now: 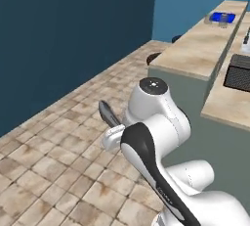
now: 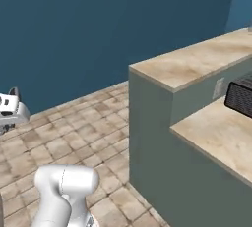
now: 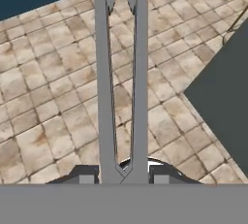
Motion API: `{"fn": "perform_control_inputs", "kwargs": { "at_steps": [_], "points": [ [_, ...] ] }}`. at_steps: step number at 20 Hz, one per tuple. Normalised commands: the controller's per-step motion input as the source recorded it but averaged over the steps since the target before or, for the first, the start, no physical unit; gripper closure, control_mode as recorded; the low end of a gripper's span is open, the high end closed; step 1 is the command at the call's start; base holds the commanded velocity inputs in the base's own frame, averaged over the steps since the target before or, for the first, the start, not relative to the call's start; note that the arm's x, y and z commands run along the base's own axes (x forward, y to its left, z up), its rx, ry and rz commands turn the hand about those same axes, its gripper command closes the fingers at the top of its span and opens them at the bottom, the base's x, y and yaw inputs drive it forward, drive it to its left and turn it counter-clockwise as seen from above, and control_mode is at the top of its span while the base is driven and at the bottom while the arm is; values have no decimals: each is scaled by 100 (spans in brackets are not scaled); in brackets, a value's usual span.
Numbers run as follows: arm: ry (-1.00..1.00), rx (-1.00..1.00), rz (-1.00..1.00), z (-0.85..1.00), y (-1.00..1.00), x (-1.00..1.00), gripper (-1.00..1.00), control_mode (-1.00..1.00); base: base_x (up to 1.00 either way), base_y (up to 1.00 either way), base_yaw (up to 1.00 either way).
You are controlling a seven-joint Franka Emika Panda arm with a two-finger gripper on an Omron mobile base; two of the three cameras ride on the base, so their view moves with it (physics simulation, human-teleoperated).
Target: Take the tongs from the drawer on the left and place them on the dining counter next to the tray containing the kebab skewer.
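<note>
gripper (image 3: pixel 123 173) clamped narrow on tongs (image 3: pixel 121 72) at joined end, arms running to top of frame over tiled floor (image 3: pixel 43 97); blue tray (image 1: pixel 222 17) upper right on dining counter (image 1: pixel 195 49)

Smooth matt grey metal tongs (image 3: pixel 121 72), beige marbled stone dining counter (image 1: pixel 195 49), glossy blue tray (image 1: pixel 222 18)

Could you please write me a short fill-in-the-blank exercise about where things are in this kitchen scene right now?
1. The gripper is shut on the ____.
2. Below the tongs in the hand view lies the tiled ____.
3. The blue tray rests at the far end of the dining ____.

Missing words: tongs; floor; counter
</note>
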Motion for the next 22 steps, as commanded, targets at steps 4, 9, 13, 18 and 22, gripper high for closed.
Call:
{"fn": "perform_control_inputs", "kwargs": {
  "at_steps": [4,9,13,18,22],
  "points": [
    [0,0,0,0,0,0,100,100,100,100,-54],
    [0,0,0,0,0,0,100,100,100,100,-53],
    [0,0,0,0,0,0,100,100,93,100,-53],
    [0,0,0,0,0,0,100,100,76,100,-51],
    [0,0,0,0,0,0,100,100,74,100,-50]
  ]
}}
